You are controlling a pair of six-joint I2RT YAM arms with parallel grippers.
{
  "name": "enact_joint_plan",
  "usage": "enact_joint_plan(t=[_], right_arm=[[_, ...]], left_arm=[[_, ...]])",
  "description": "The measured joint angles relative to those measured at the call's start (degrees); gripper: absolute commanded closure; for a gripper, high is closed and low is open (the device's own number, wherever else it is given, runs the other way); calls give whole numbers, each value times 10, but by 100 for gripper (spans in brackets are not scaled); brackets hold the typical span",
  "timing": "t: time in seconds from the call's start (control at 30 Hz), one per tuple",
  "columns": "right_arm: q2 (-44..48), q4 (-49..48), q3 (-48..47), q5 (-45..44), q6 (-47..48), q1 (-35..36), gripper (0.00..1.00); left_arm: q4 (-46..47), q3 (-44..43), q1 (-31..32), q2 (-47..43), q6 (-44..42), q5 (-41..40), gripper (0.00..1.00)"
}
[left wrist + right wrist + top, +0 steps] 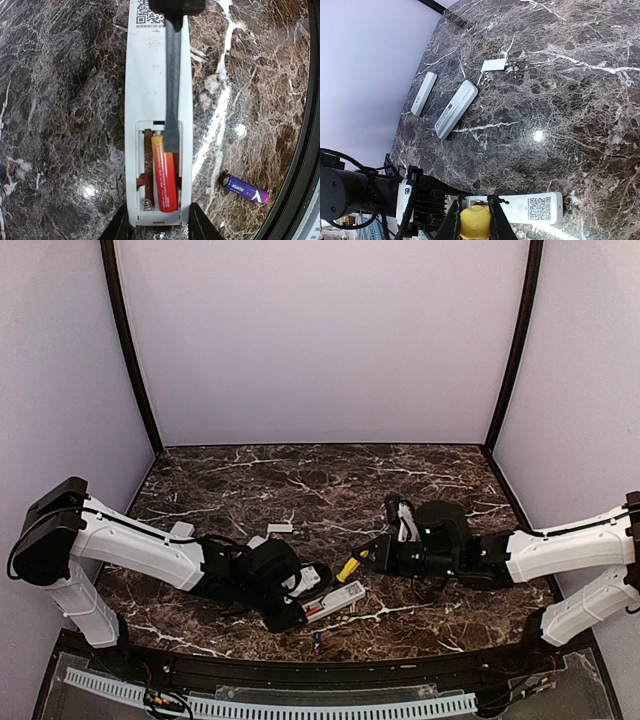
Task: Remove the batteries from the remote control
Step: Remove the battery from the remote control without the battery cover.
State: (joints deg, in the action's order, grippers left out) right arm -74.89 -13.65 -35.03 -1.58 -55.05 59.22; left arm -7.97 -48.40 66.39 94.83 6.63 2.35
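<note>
Right gripper (474, 214) is clenched on the yellow handle of the screwdriver (172, 80). Its dark shaft runs down the back of the remote control (157, 60) into the open battery compartment (159, 170). The tip sits at the far end of the orange-red battery (165, 177), which lies lengthwise in the compartment, in line with the remote's long axis and with the shaft. The bay beside it shows only bare contacts and a spring.

Left gripper (159, 227) grasps the remote's near end, one finger on each side, pinning it flat on the table. Any lever move, I judge, falls to the right arm, with the cell directly ahead of its tool.

Both forearms reach low and inward, meeting at the near centre. A blue battery (245, 189) lies loose on the marble just beside the remote.
</note>
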Motion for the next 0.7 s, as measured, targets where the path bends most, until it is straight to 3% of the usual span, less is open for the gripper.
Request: enact_joint_plan(t=[0.7], right_arm=[[-25,23,-16,-11,26,0,100]], left_arm=[[0,0,0,0,0,0,77]])
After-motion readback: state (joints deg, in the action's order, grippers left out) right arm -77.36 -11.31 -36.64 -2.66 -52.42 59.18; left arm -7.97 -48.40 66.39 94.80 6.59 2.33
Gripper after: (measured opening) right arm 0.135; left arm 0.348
